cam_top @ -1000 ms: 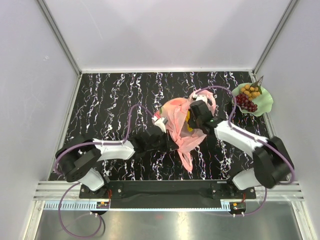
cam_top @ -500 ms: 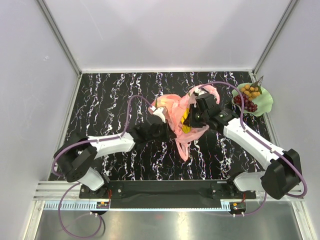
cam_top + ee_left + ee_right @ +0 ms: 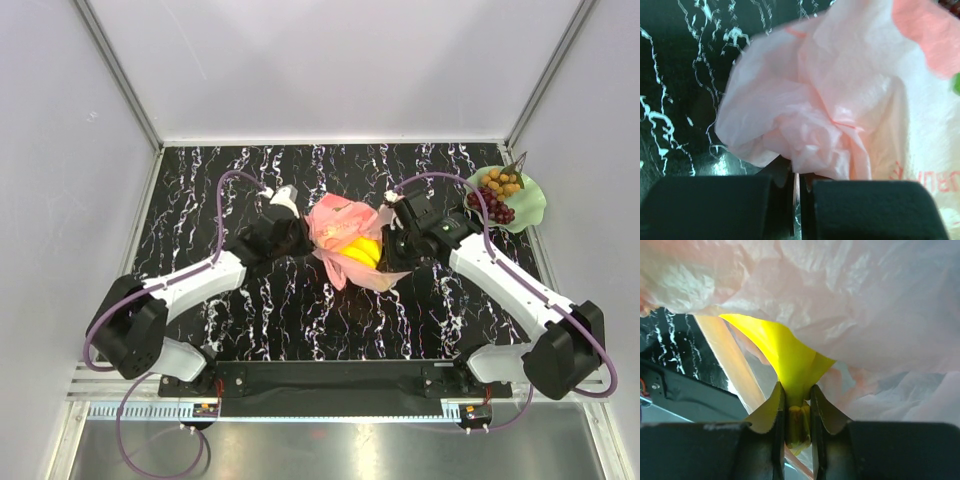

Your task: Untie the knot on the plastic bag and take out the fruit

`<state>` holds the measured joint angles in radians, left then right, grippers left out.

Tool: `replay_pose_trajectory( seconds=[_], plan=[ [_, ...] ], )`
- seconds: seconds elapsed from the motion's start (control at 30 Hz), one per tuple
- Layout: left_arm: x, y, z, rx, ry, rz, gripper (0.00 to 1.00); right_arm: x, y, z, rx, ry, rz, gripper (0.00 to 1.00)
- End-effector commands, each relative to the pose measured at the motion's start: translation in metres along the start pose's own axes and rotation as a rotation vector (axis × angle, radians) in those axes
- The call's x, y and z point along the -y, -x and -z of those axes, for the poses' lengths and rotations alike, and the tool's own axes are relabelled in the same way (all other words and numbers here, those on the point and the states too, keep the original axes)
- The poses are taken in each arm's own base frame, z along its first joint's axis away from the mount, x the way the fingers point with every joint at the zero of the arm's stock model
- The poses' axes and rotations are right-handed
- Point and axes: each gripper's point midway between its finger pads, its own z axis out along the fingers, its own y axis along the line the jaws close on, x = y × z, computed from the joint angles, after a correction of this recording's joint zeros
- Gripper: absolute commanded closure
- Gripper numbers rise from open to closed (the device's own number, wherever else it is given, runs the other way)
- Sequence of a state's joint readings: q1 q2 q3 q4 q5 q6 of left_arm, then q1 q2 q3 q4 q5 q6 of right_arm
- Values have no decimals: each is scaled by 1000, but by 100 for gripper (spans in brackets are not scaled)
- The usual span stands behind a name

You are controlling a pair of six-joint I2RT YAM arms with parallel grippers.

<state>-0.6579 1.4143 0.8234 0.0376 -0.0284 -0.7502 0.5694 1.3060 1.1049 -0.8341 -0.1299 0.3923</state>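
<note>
Your left end effector (image 3: 796, 200) is pinching, fingers shut, the left edge of the thin crinkled pink plastic bag (image 3: 335, 222), which is lying mid-way across the black marbled counter (image 3: 200, 190). Your right end effector (image 3: 799, 425) is clamping the stem of the yellow bananas (image 3: 782, 347) inside the bag. At the far right corner, the wavy green plate (image 3: 536, 206) is carrying the dark red grape bunch (image 3: 492, 206) and small orange-yellow round fruits (image 3: 500, 181).

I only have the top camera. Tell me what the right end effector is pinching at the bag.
Observer: The right wrist view shows the right end effector shut on the stem end of a yellow banana, with the bag draped above it.
Operator: Now report the left one.
Observer: In the left wrist view the left end effector is shut. A thin strip of the bag appears to be caught between its fingers, just below a bunched wad of the plastic.
</note>
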Motion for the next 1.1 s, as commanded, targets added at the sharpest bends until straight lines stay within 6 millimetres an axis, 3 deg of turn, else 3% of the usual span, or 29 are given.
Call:
replay_pose_trajectory(
  seconds=[0.0,0.07,0.1,0.23,0.3,0.43,0.5,0.6,0.73,0.8,0.87,1.0,1.07],
  plan=[
    [18,61,12,159,-21,-24,100,13,-11,17,-53,-74,55,100],
    [28,65,19,160,-61,-21,100,23,-6,17,-29,-139,34,100],
    [32,66,22,159,-78,-9,100,37,1,16,4,-226,13,100],
    [45,52,36,122,-174,31,100,61,21,15,90,-385,-21,100],
    [42,47,45,120,-184,48,100,69,24,10,94,-438,-24,100],
    [39,48,58,149,-185,43,100,60,28,7,111,-383,-32,100],
    [36,55,58,166,-160,22,100,52,32,15,156,-339,-35,100],
    [34,57,46,133,-129,-5,100,47,37,27,227,-291,-37,100],
    [35,40,16,9,-116,-23,100,46,44,42,314,-273,-48,100],
    [36,33,9,-30,-125,-22,100,49,48,53,363,-287,-53,100],
    [31,26,5,-38,-123,-11,100,39,49,57,381,-224,-38,100],
    [18,32,0,5,-79,-7,100,16,40,52,306,-95,49,100],
    [23,40,1,20,-95,-8,100,9,30,46,238,-56,76,100]
  ],
)
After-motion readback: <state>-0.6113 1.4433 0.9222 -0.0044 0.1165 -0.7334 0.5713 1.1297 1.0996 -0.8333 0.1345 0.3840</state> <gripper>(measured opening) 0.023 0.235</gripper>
